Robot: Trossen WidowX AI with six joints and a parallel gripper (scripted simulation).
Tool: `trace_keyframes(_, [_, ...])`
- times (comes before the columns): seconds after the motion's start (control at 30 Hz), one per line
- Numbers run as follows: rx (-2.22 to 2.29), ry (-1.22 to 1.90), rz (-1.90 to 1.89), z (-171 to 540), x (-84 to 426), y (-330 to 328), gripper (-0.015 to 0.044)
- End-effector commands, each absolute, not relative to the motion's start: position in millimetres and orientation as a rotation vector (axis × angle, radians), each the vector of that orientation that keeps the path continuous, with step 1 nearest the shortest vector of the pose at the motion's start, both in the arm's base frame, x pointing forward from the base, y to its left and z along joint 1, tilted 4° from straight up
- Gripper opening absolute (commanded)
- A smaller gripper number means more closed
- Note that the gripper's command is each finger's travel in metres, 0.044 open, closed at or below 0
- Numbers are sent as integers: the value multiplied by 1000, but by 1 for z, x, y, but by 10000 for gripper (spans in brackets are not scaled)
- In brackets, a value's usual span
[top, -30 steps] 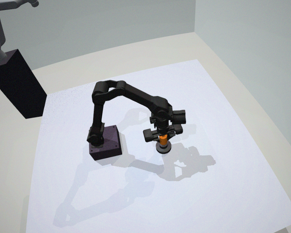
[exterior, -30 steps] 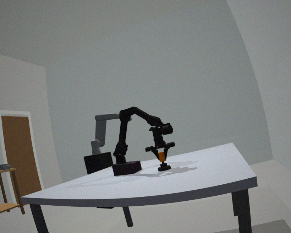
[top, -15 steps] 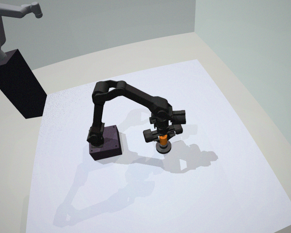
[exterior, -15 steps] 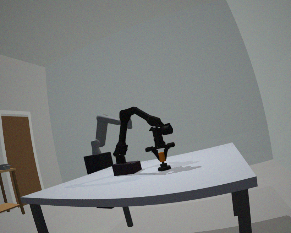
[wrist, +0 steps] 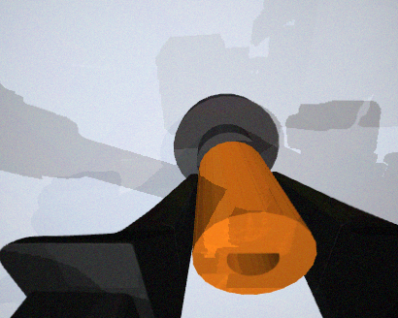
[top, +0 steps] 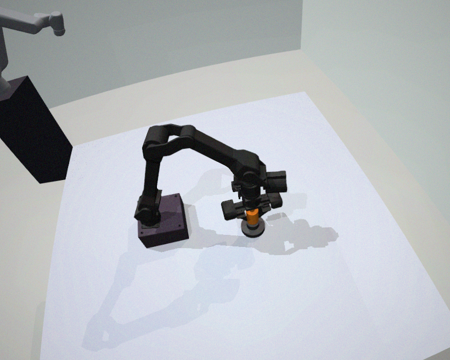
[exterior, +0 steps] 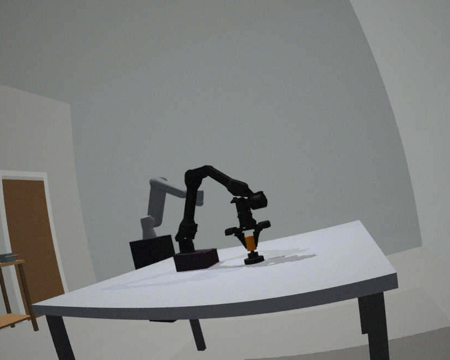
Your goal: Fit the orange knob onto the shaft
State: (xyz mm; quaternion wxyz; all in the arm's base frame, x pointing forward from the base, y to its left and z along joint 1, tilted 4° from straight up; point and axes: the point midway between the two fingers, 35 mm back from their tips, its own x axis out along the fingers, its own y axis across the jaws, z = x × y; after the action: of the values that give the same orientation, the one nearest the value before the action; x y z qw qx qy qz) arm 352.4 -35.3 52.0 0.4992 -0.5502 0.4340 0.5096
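Note:
The orange knob point(top: 252, 217) point(exterior: 250, 243) point(wrist: 251, 194) is upright between the fingers of my gripper point(top: 252, 219) point(exterior: 251, 246) point(wrist: 232, 179), which is shut on it. The knob's top shows a D-shaped hole with a straight edge in the wrist view. The dark round pedestal point(top: 246, 232) point(exterior: 253, 260) point(wrist: 196, 123) stands on the table directly below the knob. The knob's lower end is at the top of the pedestal's narrower middle part, above the wide base. The shaft itself is hidden, and I cannot tell how far it reaches into the knob.
The arm's dark purple base block point(top: 167, 217) point(exterior: 196, 260) stands on the white table point(top: 333, 294) point(exterior: 314, 275), left of the pedestal. A grey arm point(top: 20, 23) point(exterior: 157, 201) on a black stand point(top: 27, 135) point(exterior: 151, 251) is behind the table. A wooden side table point(exterior: 8, 264) is at far left.

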Motion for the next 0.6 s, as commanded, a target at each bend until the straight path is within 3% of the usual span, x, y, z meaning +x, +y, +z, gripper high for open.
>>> trace_keyframes(0.0, [-1334,1046,1236,48,352,-35,0])
trace_keyframes(0.57, [-1331,1051,1236,41,353,-35,0])
